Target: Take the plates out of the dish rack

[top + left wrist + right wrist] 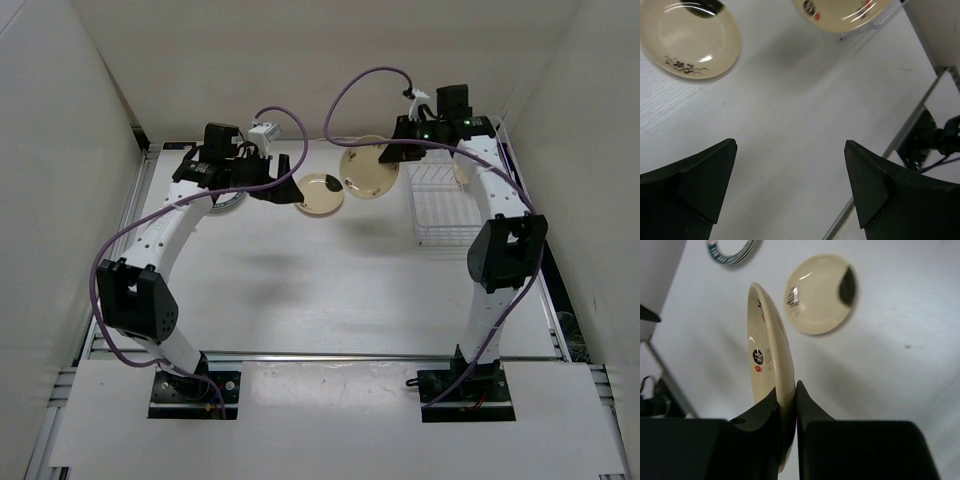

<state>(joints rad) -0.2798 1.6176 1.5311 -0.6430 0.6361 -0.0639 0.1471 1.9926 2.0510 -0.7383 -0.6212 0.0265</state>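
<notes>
My right gripper (388, 155) is shut on the rim of a cream plate with red and black marks (365, 170) and holds it in the air, left of the white wire dish rack (447, 205). In the right wrist view that plate (769, 355) stands edge-on between the jaws of my right gripper (788, 390). A second cream plate (320, 193) lies flat on the table; it also shows in the left wrist view (687, 42) and the right wrist view (822, 292). My left gripper (288, 182) is open and empty beside it, its own view (790, 185) showing bare table between the fingers.
A white plate with a dark blue-green rim (226, 200) lies under the left arm, seen also in the right wrist view (732, 250). A tan shape (462, 172) shows at the rack's far right. White walls enclose the table on three sides.
</notes>
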